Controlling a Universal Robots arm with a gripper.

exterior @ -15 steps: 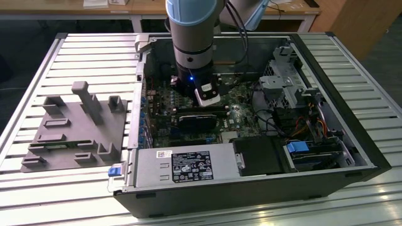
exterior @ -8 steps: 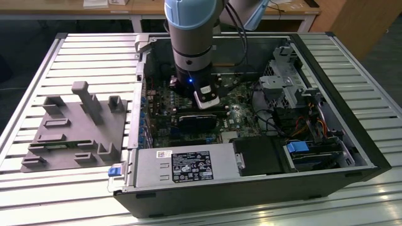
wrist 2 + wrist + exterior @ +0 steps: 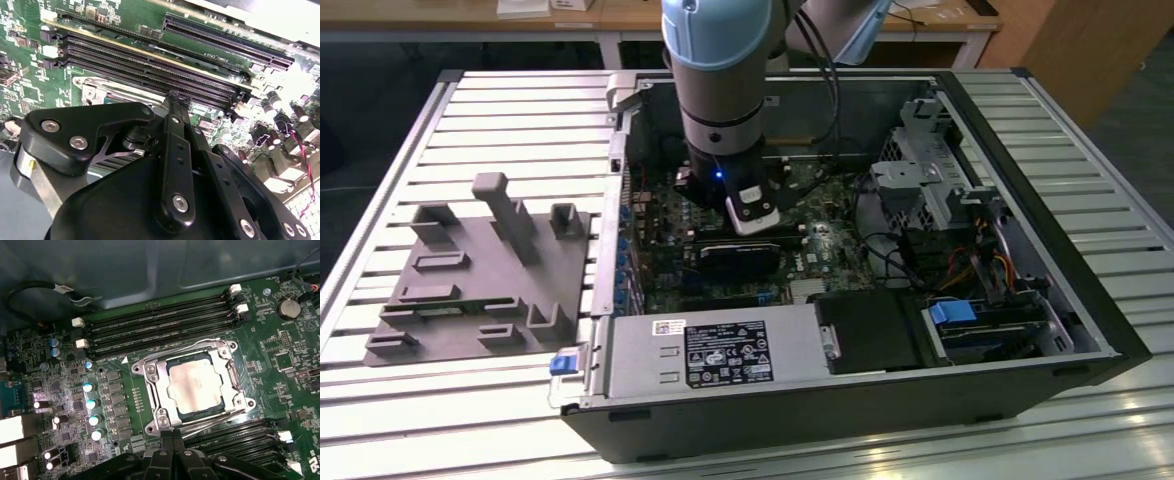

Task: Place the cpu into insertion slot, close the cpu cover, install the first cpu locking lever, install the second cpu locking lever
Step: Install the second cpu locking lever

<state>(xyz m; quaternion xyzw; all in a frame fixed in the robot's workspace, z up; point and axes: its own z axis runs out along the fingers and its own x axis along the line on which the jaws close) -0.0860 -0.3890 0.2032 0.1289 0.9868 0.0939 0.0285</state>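
First wrist view: cpu (image 3: 195, 386) seated in slot (image 3: 227, 405), cover (image 3: 152, 377) down; gripper (image 3: 172, 440) clenched, holding nothing, at socket edge near levers. Risk: tip slips off lever, scrapes board

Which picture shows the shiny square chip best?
The first wrist view: the pale silvery square cpu sits in plain sight inside its metal-framed socket. In the second wrist view the black claw hides it; in the exterior view the arm covers that spot.
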